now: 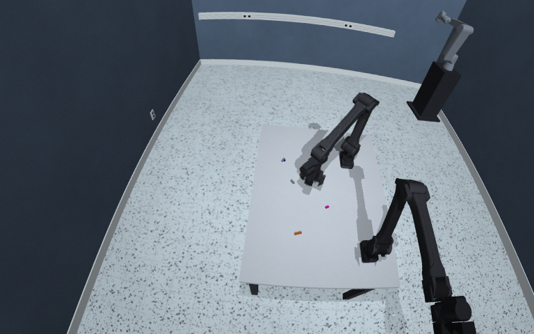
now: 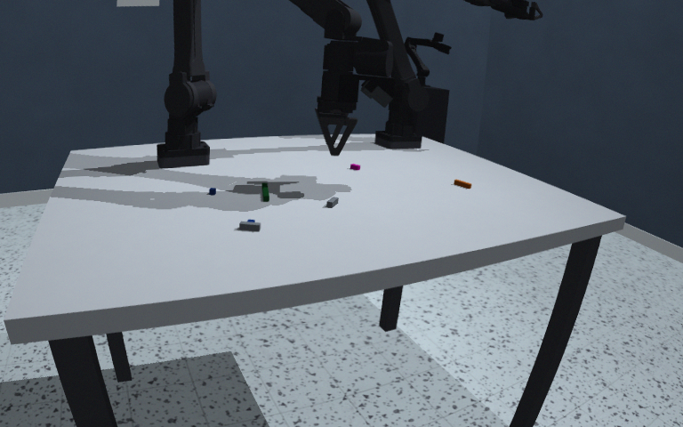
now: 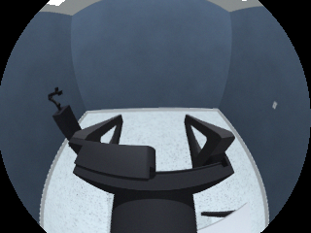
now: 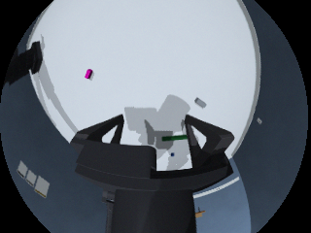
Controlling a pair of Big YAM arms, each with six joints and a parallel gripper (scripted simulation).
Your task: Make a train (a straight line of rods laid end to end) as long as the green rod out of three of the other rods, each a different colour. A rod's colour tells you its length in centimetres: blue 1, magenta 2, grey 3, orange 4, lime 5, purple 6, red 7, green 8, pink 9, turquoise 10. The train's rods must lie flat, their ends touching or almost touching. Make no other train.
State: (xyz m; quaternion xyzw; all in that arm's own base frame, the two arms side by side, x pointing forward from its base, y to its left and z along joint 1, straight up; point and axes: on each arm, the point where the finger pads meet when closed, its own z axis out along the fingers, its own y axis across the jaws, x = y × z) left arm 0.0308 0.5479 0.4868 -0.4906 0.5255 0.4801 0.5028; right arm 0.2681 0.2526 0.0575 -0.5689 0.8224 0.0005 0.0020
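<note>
The green rod (image 2: pixel 264 191) lies flat on the white table; the right wrist view shows it far below between the fingers. My right gripper (image 2: pixel 334 146) hangs open and empty above the table, near the green rod, and hides it in the top view (image 1: pixel 313 179). One grey rod (image 2: pixel 332 202) lies alone. Another grey rod (image 2: pixel 249 226) has a blue rod (image 2: pixel 251 221) right behind it. A second blue rod (image 2: pixel 212 190) lies alone. The magenta rod (image 2: pixel 355 166) and orange rod (image 2: pixel 462 183) lie apart. My left gripper (image 3: pixel 154 117) is open and empty, held high and facing the wall.
The left arm's base (image 1: pixel 370 252) stands near the table's right edge, the right arm's base (image 1: pixel 346 157) at the far end. A grey robot on a black pedestal (image 1: pixel 434 92) stands in the room's corner, off the table.
</note>
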